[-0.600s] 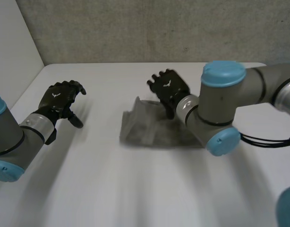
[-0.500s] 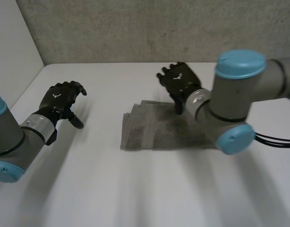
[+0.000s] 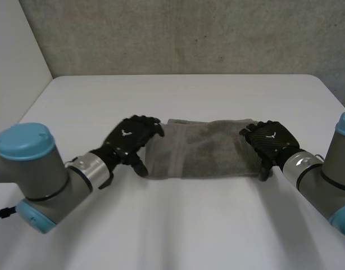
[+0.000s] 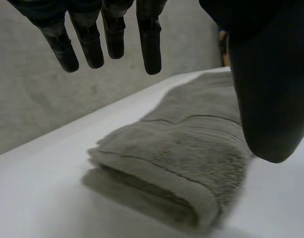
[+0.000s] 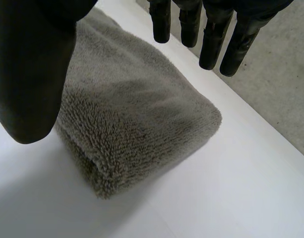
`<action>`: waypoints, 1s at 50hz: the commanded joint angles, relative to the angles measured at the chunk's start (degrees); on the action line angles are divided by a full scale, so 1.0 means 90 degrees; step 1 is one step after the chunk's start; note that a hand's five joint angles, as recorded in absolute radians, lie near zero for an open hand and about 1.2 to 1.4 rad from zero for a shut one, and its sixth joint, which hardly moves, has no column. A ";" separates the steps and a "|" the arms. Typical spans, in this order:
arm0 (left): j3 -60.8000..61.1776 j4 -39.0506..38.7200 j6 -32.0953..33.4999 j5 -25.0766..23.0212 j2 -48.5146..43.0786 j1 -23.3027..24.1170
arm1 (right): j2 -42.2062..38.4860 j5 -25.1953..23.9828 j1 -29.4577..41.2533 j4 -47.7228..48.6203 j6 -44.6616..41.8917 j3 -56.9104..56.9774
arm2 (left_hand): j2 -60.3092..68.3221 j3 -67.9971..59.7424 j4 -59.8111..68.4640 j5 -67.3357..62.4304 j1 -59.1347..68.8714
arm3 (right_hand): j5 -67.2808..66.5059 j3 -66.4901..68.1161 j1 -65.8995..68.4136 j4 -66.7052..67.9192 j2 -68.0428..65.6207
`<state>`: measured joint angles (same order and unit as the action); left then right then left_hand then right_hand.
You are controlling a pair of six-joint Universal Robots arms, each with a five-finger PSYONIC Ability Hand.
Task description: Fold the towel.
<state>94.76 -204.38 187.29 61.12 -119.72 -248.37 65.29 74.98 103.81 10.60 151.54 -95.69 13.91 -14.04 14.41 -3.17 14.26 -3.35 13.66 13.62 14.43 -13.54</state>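
A grey towel (image 3: pixel 203 147) lies folded into a long strip across the middle of the white table (image 3: pixel 178 225). My left hand (image 3: pixel 130 139) hovers over the strip's left end, fingers straight and thumb apart, holding nothing. In the left wrist view that folded end (image 4: pixel 177 163) lies under the spread fingers (image 4: pixel 151 42) without touching them. My right hand (image 3: pixel 271 142) stands over the strip's right end, open as well. Seen from the right wrist, the thick towel end (image 5: pixel 132 124) sits below the fingers (image 5: pixel 211 42) and beside the thumb (image 5: pixel 30 74).
A grey wall (image 3: pixel 184 34) runs behind the table's far edge. A white panel (image 3: pixel 12 56) stands at the left side. Bare tabletop stretches in front of the towel.
The right hand has let go of the towel and swung from its far middle to its right end. The left hand came from the far left to the towel's left end. The towel now lies flat.
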 commanded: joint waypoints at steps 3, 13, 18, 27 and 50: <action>-0.0664 0.0511 0.0723 0.0191 -0.0652 0.0292 | -0.0261 -0.0138 0.0008 0.0267 0.0233 -0.0022 | -0.0148 0.0164 -0.0204 0.0066 -0.0187 | -0.0661 0.0628 0.0631 0.0541 -0.0640; -0.0724 0.0620 0.0734 0.0387 -0.0683 0.0302 | -0.0731 -0.0089 -0.0314 0.0239 0.0135 0.0183 | -0.0167 0.0183 -0.0223 0.0085 -0.0206 | -0.3749 0.3715 0.3719 0.3628 -0.3728; -0.0685 0.0620 0.0714 0.0387 -0.0624 0.0283 | -0.0760 -0.0060 -0.0548 0.0209 -0.0021 0.0183 | -0.0167 0.0183 -0.0223 0.0085 -0.0206 | -0.4459 0.4425 0.4429 0.4339 -0.4438; -0.0646 0.0639 0.0694 0.0407 -0.0487 0.0283 | -0.0428 -0.0167 -0.0889 -0.0093 -0.0363 -0.0011 | -0.0186 0.0201 -0.0241 0.0104 -0.0225 | -0.6758 0.6724 0.6727 0.6637 -0.6737; -0.0685 0.0620 0.0450 0.0621 0.0089 0.0195 | 0.0725 -0.0655 -0.0368 -0.1020 -0.0735 0.0738 | -0.0261 0.0276 -0.0316 0.0179 -0.0299 | -0.7405 0.7372 0.7375 0.7285 -0.7384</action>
<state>89.53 -198.66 192.95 66.11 -121.12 -246.55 69.60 69.67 89.33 5.90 142.67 -95.37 13.91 -14.04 14.40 -3.17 14.26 -66.25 75.99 75.72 76.16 -73.68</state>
